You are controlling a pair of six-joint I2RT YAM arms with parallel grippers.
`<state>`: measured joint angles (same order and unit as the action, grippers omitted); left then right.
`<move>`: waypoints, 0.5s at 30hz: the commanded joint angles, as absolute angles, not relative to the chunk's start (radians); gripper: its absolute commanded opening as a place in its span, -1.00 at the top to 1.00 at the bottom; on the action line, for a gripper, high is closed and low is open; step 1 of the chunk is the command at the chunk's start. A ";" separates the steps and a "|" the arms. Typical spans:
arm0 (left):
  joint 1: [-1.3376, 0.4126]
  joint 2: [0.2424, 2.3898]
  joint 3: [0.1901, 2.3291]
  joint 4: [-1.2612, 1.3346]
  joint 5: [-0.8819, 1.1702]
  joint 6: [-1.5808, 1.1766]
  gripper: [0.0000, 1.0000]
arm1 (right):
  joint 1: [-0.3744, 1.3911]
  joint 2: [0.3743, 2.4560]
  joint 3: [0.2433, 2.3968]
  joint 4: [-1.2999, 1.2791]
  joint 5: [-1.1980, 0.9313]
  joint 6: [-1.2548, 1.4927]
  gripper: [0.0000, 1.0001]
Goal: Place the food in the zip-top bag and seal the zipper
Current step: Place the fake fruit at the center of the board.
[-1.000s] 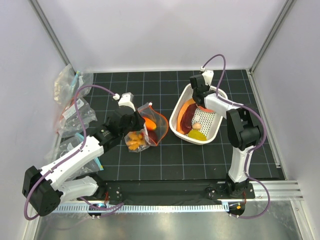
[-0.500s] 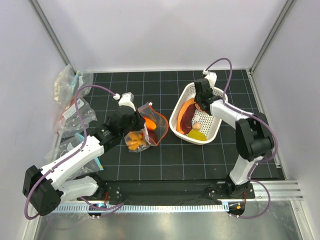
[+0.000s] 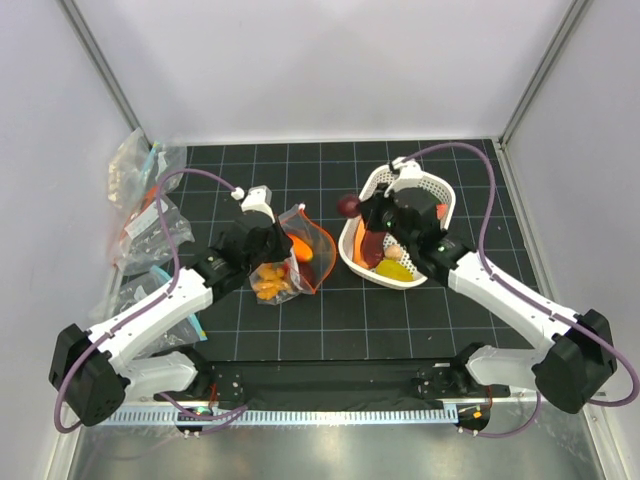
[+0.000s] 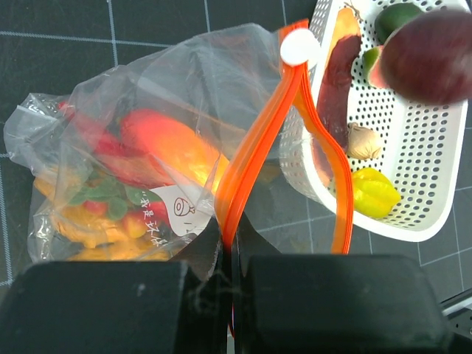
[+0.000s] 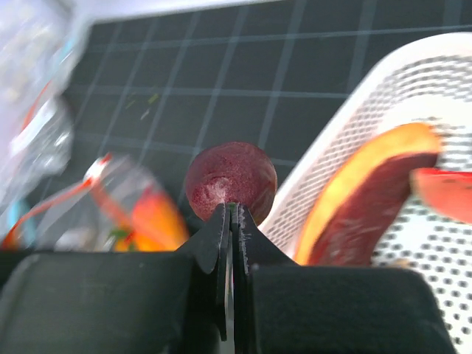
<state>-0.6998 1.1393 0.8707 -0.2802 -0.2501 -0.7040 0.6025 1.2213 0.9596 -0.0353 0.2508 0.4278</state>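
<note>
From above, the right gripper [image 3: 358,210] pinches a dark red round food [image 3: 347,205] just left of the white basket [image 3: 440,262], near the zip-top bag [image 3: 300,258]. The left wrist view shows the left gripper [image 4: 230,254] pressed together on the zipper [image 4: 257,147].

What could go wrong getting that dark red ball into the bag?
The round dark-red piece is pinched only at the very tips of the right gripper, so it may slip out. The left gripper holds the zip-top bag by its zipper; the mouth looks narrow, so the piece could miss.
</note>
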 commanded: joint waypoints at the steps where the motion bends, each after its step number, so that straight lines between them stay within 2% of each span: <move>1: -0.696 1.157 0.897 -0.227 -0.239 -0.707 1.00 | 0.641 1.189 0.923 0.052 0.083 0.411 0.98; 15: -0.696 1.146 0.900 -0.235 -0.230 -0.701 0.99 | 0.813 1.082 0.819 0.212 0.032 0.216 0.98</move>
